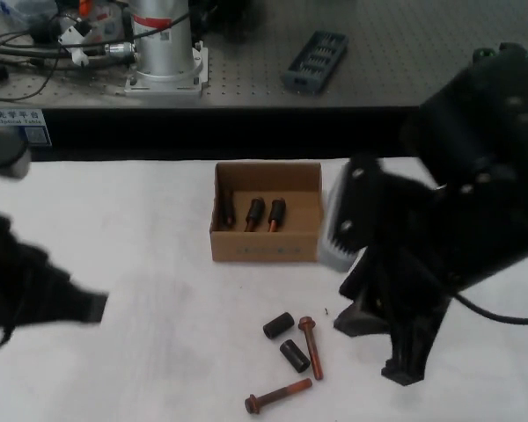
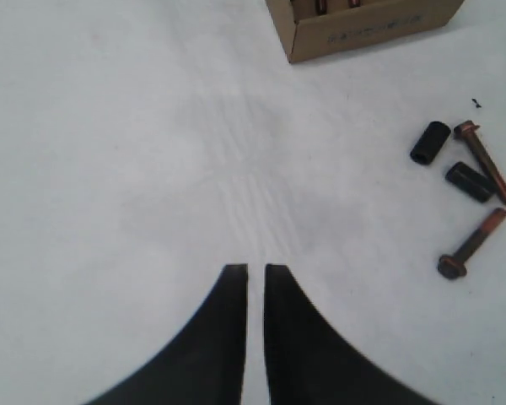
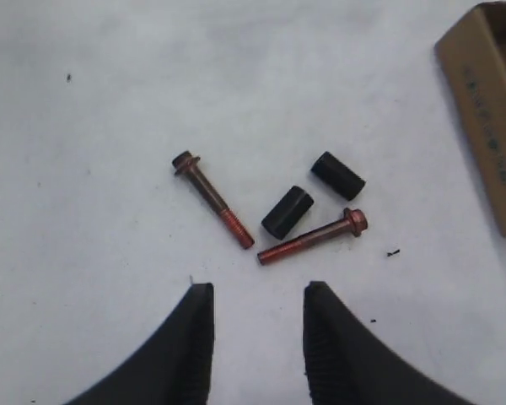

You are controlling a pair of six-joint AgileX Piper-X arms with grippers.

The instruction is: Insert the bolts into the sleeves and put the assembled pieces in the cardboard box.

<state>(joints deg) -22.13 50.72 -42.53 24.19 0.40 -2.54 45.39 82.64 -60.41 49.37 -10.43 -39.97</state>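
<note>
Cardboard box (image 1: 266, 239) mid-bench, top open, w/ 3 assembled pcs (image 1: 254, 214) inside, lying side by side. Loose on white bench (image 1: 158, 264), near the box's front wall: 2 bolts, 2 sleeves, all 4 lying flat, none joined.

- Bolt no. 1 (image 3: 310, 238): head toward box, just beside both sleeves.
- Bolt no. 2 (image 3: 212, 197): farthest from box, close to bolt no. 1, threaded tip pointing toward bolt no. 1's tip.
- Sleeve no. 1 (image 3: 337, 175): nearest the box, close to head of bolt no. 1.
- Sleeve no. 2 (image 3: 287, 212): btwn the 2 bolts, just beside shank of bolt no. 1; can't tell if touching.

R gripper (image 3: 257, 291): fingers spread, nothing btwn them, above bench near the 4 loose parts. L gripper (image 2: 255, 270): fingers nearly together, thin slit only, holding nothing, over bare bench, well apart from parts & box.
</note>
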